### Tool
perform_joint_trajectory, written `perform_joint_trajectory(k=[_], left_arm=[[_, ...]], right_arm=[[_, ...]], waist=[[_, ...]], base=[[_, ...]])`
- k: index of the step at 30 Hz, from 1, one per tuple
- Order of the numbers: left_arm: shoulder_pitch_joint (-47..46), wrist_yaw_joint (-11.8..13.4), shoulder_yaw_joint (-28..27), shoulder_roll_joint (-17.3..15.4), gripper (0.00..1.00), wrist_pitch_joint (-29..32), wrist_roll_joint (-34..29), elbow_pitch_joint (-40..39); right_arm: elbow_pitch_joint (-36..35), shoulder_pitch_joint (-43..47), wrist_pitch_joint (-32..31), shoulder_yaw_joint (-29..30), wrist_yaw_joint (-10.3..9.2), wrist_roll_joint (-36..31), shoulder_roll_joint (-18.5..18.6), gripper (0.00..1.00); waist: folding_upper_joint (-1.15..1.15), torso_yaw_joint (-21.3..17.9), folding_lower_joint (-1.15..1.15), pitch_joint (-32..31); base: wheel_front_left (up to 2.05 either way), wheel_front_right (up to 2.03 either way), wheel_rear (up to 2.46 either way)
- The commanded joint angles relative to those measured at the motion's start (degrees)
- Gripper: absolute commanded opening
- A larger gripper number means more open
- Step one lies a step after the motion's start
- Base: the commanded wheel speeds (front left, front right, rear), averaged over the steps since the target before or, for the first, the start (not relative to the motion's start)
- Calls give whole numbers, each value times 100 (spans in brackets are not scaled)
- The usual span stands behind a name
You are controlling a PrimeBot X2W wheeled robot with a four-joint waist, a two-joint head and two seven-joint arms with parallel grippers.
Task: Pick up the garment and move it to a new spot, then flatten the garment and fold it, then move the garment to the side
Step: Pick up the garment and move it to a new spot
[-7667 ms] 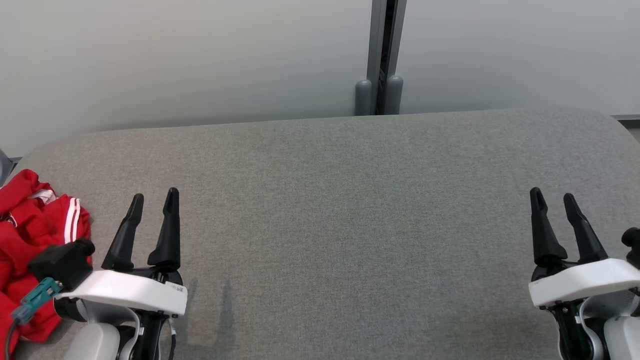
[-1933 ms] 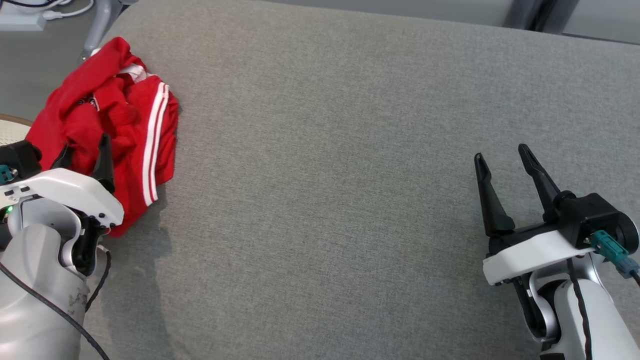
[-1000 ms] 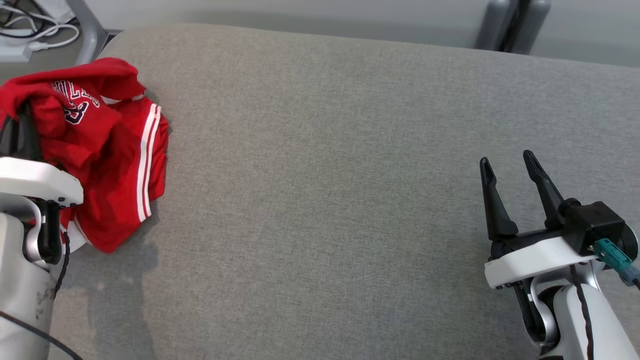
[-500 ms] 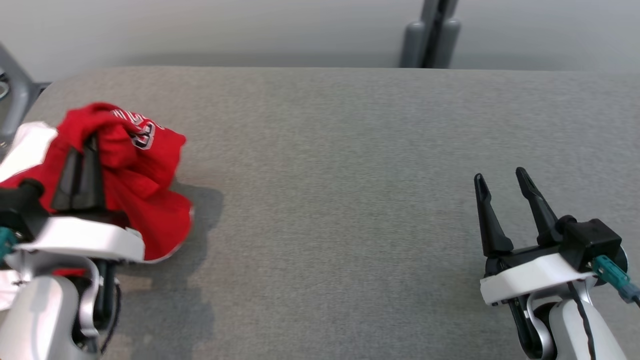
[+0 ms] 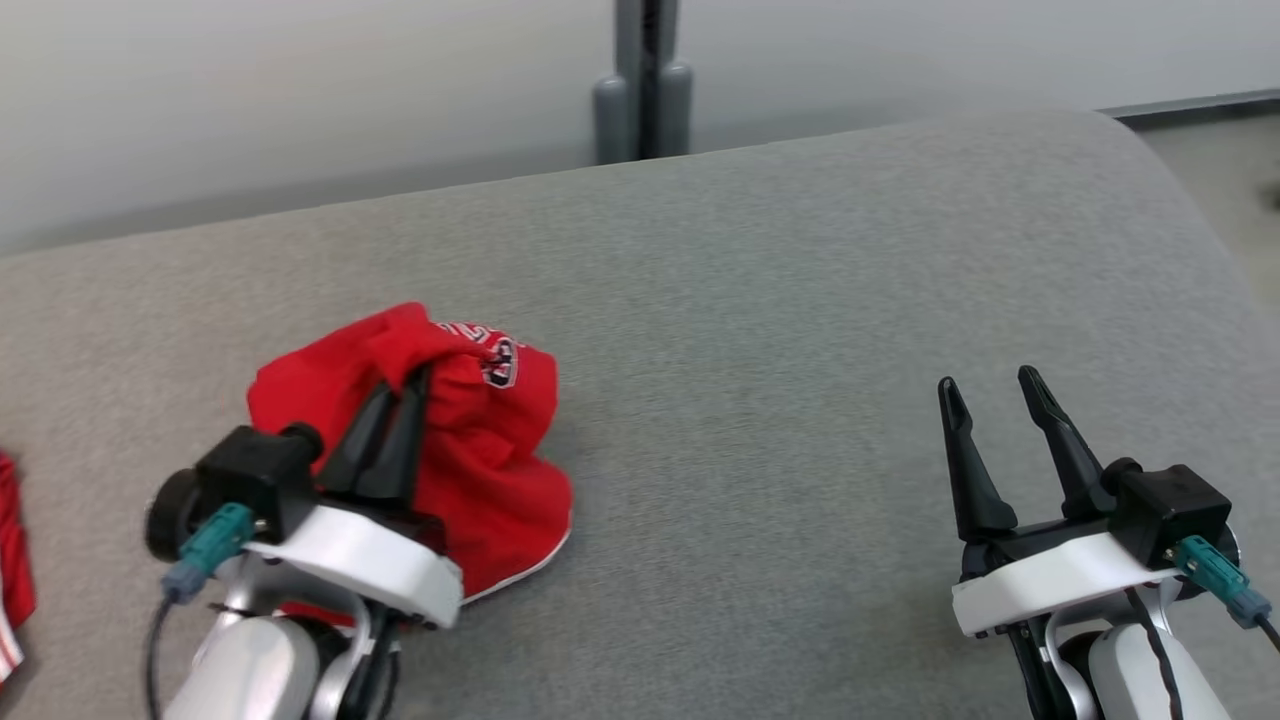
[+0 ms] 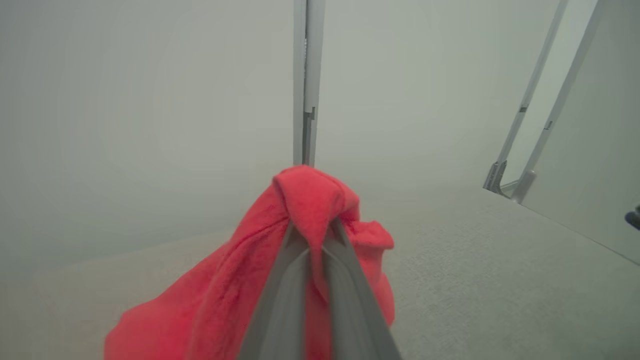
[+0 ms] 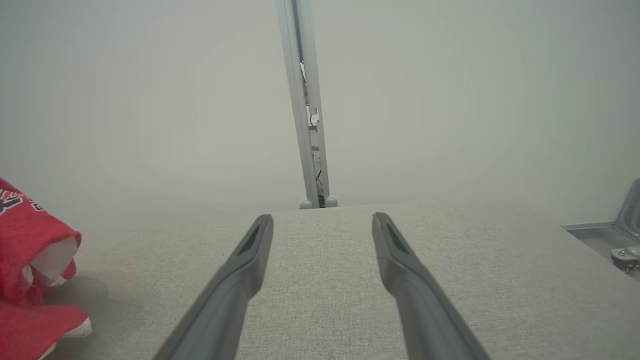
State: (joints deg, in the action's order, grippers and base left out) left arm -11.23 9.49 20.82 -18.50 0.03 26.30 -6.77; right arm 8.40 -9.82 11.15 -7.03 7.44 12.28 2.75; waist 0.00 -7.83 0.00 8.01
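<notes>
The red garment (image 5: 470, 450) with dark lettering hangs bunched from my left gripper (image 5: 405, 385), which is shut on a fold of it; its lower part rests on the grey padded table (image 5: 760, 330). In the left wrist view the two fingers (image 6: 345, 270) pinch a knot of the red garment (image 6: 310, 200). My right gripper (image 5: 985, 395) stands open above the table at the lower right, holding nothing. Its wrist view shows the spread fingers (image 7: 250, 260) and the garment (image 7: 30, 240) at the far left.
Another piece of red cloth (image 5: 12, 570) with white trim lies at the left edge. A grey post (image 5: 642, 90) stands against the pale wall behind the table. The table's rounded right end (image 5: 1190, 220) drops to the floor.
My left gripper has carried the garment rightward, from the table's left end toward the middle. The head camera has turned right. My right gripper stays open in the same pose.
</notes>
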Motion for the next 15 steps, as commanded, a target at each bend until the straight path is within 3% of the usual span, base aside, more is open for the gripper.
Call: perform_joint_trajectory(k=[1, 15], left_arm=[[-202, -115, 185, 105, 0, 34, -73, 87], [-929, -658, 1106, 665, 0, 198, -174, 1170]], right_arm=[[18, 74, 40, -14, 9, 52, 29, 100], [68, 92, 178, 6, 9, 264, 28, 100]], waist=[[0, -470, 0, -22], [0, -1365, 0, 264]], base=[[0, 0, 0], [0, 0, 0]])
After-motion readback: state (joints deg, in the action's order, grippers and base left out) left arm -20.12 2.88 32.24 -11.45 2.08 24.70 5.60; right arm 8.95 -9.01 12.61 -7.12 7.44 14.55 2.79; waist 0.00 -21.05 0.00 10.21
